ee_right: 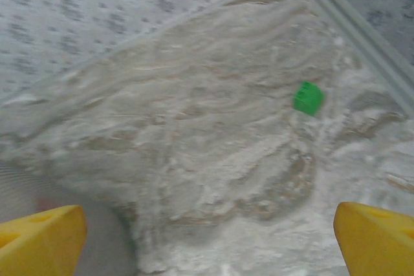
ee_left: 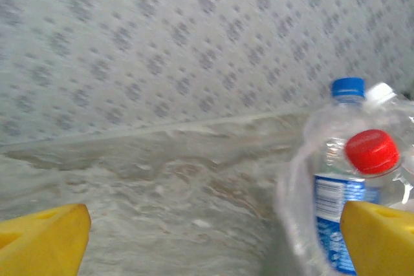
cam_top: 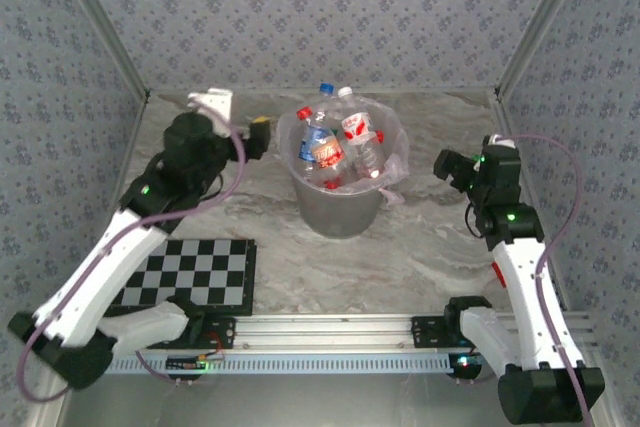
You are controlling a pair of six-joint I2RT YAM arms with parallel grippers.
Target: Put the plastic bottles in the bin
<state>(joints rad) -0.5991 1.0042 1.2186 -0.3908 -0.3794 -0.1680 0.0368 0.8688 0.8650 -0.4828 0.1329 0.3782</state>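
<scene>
Top external view: the bin (cam_top: 340, 209) stands upright on the marbled desk (cam_top: 440, 247), toward the far middle and between the two arms, with its crinkly clear liner folded over the rim. The plastic bottles (cam_top: 330, 149) are heaped inside it, red and blue labels showing, and a blue-capped one and a white-capped one stick up above the rim on the far side. A checkered board (cam_top: 190, 272) lies flat at the near left of the desk, partly under the left arm. In the left wrist view the left pincer (ee_left: 213, 244) is spread wide, its yellow fingertips (ee_left: 45, 237) at the two lower corners of the picture with nothing between them; it hangs just beside the bin's left side, where a blue-labelled bottle, a red cap and a white cap show through the liner. In the right wrist view the right pincer (ee_right: 207, 240) is likewise spread wide and holds nothing, poised over bare desk to the right of the bin and apart from it. A small green block (ee_right: 308, 97) sits on the desk beyond it, near the far corner by the wall frame
</scene>
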